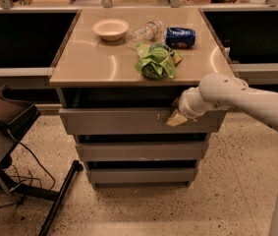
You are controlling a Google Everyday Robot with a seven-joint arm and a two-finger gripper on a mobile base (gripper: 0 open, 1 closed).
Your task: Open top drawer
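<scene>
The top drawer (pixel 114 121) is the widest, tallest grey drawer, just under the counter top, with small pale scratch marks on its flat face. A dark gap shows above its upper edge. My gripper (pixel 176 117) comes in from the right on a white arm and sits against the right part of the drawer's face, at its top edge. Two slimmer grey drawers (pixel 141 151) lie below it.
On the counter top (pixel 89 63) lie a white bowl (pixel 110 28), a clear plastic bottle (pixel 144 32), a blue can and a green chip bag (pixel 155 61). A dark chair and cables (pixel 6 132) stand on the floor at the left.
</scene>
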